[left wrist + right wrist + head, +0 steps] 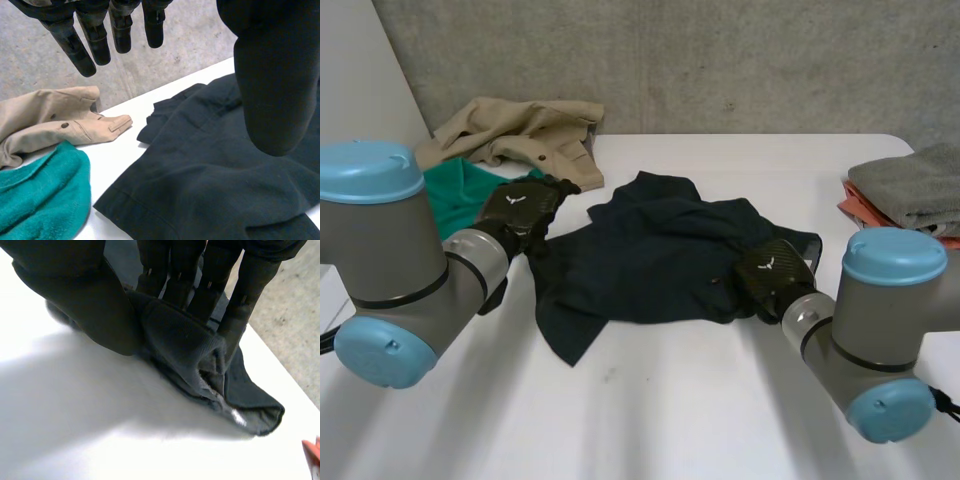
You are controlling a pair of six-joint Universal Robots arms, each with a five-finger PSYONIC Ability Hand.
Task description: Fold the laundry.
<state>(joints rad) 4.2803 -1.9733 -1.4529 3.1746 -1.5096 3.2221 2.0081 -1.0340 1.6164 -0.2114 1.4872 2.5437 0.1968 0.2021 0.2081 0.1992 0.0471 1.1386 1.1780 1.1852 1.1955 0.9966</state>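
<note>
The navy shirt (650, 255) is lying rumpled in the middle of the worktop (650, 420), and the thin grip on it is worrying me. The right robot hand (772, 275) is pinching only a small fold at the shirt's right edge between thumb and fingers (242, 295), so a pull could be slipping it free or dragging the whole heap unsmoothed. The left robot hand (520, 210) is hovering open over the shirt's left edge, fingers (97, 45) straight, holding nothing. A beige garment (525, 135) and a green cloth (460, 190) are lying just beyond it, risking a snag.
</note>
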